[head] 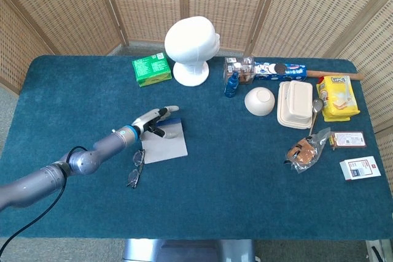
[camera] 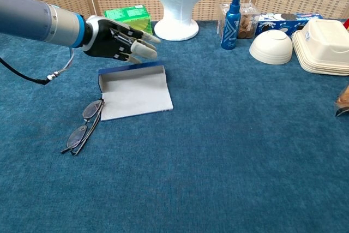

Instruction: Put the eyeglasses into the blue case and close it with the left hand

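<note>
The robot's left hand [camera: 117, 39] hovers at upper left of the chest view, fingers spread and holding nothing, just above the raised back wall of the open blue case [camera: 136, 92]. The eyeglasses [camera: 83, 125] lie folded on the blue cloth at lower left, one lens touching the case's near left corner. The light case could skid or flip if nudged. A grasp at the thin frames risks pushing them under the flap.
</note>
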Robot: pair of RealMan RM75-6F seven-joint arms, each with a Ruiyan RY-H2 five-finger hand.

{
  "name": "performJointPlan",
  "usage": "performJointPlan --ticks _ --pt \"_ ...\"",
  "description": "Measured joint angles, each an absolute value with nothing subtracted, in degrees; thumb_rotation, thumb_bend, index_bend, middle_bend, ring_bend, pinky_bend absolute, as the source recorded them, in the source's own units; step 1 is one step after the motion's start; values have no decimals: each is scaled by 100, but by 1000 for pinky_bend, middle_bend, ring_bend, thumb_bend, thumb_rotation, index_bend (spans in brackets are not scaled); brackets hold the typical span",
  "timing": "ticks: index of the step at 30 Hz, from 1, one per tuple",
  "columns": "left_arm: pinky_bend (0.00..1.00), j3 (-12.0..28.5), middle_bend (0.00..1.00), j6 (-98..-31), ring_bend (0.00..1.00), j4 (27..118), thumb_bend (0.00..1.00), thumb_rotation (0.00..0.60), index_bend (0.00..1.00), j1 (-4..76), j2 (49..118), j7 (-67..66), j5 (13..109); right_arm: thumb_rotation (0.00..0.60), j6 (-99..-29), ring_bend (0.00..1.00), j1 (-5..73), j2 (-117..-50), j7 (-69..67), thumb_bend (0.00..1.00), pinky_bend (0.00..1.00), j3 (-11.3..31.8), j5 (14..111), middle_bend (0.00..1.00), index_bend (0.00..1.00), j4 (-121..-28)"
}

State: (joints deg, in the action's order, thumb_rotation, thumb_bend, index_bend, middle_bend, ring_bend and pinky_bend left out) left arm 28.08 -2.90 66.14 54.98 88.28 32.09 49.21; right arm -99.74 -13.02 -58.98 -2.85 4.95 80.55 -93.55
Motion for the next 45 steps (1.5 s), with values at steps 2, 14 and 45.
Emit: performJointPlan --ticks 2,14,45 --pt "0 2832 0 -251 0 6674 228 600 62 5501 8833 3178 4950 524 -9982 0 -1310 -5899 -297 236 146 500 8057 105 0 -9349" --pt "0 2965 0 -28 0 7072 227 600 61 5444 8791 2968 5114 526 -10032 0 -1367 -5914 -391 235 147 517 8066 103 0 -9293" --pt "0 3131 0 -580 0 8920 227 600 208 4184 7740 1868 6032 523 -9838 0 -1259 -5958 -479 222 150 548 8149 102 0 -9193"
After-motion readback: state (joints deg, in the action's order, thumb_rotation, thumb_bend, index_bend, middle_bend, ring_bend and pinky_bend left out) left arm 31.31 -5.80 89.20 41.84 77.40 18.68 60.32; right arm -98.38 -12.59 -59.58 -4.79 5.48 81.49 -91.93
